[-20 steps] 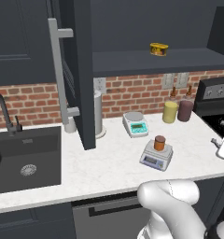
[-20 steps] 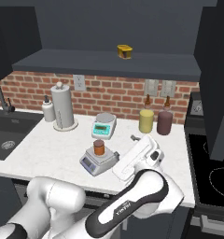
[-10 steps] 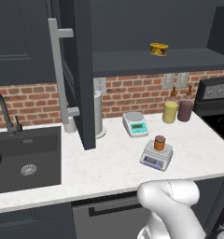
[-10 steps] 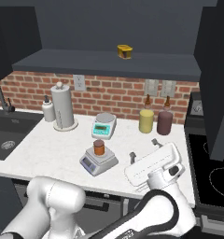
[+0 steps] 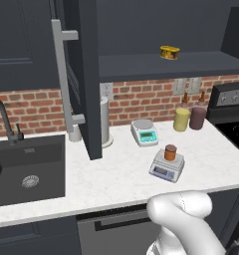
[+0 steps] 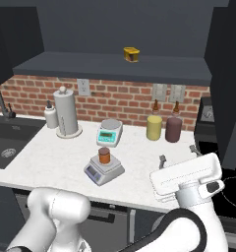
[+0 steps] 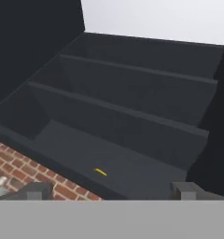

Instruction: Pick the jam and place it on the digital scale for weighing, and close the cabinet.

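Note:
The jam, a small orange-brown jar with a darker lid, stands upright on the digital scale in the middle of the counter. My gripper is open and holds nothing. It hangs at the counter's front right, well to the right of the scale, with its fingertips tilted upward. The cabinet above the counter is open. Its left door juts out toward me with its silver bar handle, and its right door also stands open.
A flat yellow tin lies on the cabinet's lowest shelf. Behind the jam stands a white scale with a teal panel. Two canisters stand at the back right, a paper towel roll back left, a sink far left.
My hand has swung from just right of the scale further right and back toward the counter's front edge, leaving the left base view. The jam and scale stay put.

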Controlling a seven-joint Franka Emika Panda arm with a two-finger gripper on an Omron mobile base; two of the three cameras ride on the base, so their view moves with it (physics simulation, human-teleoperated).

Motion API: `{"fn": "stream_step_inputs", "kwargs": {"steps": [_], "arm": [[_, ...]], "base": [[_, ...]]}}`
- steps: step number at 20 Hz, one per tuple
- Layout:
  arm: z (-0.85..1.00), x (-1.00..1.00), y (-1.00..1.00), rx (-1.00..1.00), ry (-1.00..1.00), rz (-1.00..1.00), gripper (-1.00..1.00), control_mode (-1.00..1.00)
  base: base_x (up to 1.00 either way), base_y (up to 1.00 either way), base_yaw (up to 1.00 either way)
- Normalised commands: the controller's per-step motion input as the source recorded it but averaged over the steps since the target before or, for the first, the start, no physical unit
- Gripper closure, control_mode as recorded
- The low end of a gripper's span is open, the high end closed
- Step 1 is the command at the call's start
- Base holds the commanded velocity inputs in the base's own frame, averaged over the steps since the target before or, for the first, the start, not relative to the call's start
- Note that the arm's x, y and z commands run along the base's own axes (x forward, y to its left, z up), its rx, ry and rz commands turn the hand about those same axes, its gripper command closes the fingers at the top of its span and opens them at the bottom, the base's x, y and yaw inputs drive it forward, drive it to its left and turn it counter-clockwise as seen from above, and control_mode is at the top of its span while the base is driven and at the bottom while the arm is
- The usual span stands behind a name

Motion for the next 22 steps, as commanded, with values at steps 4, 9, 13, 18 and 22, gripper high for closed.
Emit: {"fn": "stream_step_inputs", "kwargs": {"steps": [4,9,13,18,22], "arm": [[0.11,-0.47,-0.63,0.04,0.00,-0.01,-1.00,-1.00],[-0.17,-0.31,-0.34,0.00,0.04,0.00,-1.00,-1.00],[0.28,-0.12,-0.46,0.02,-0.03,0.00,-1.00,-1.00],[0.60,-0.03,-0.79,0.08,0.00,0.00,-1.00,-1.00],[0.07,0.00,-0.74,0.02,0.08,0.00,-1.00,-1.00]], "base": [[0.00,0.00,0.00],[0.00,0.00,0.00],[0.00,0.00,0.00],[0.00,0.00,0.00],[0.00,0.00,0.00]]}}
